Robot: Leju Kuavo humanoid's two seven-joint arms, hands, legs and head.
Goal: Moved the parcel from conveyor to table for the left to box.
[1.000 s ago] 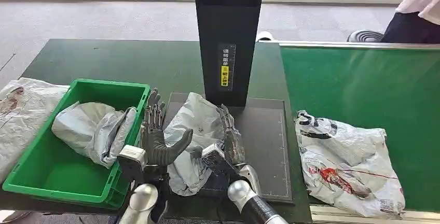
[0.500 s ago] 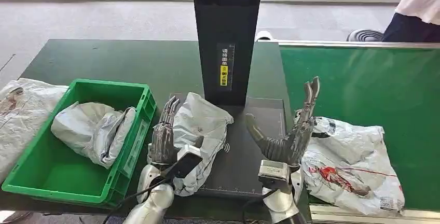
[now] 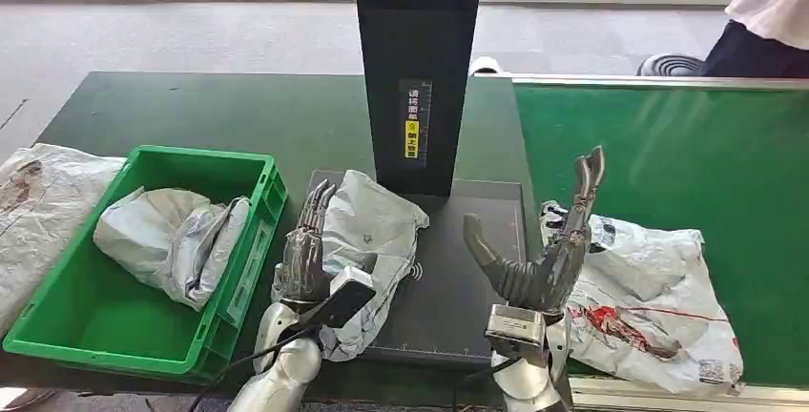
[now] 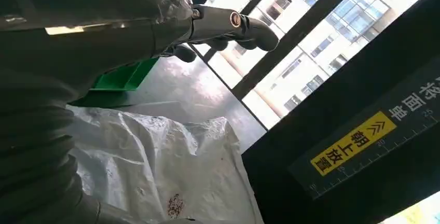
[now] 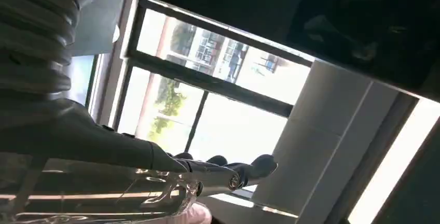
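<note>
Parcel (image 3: 367, 250) lies on the dark scanner pad (image 3: 467, 278) at lower centre of the frame, touching the left hand (image 3: 303, 255), whose fingers point up and forward above its left edge, holding nothing. Right hand (image 3: 549, 250) stands spread and empty further right, beside a second bag (image 3: 649, 298) on the conveyor (image 3: 687, 154); the green bin (image 3: 57, 326) sits lower left, so the left hand is nearer.

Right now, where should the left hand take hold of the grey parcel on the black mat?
Probably the bunched, crumpled edge of the grey parcel facing the left hand, coming from the green bin side: its soft folds offer purchase, and the black post blocks the far side.
</note>
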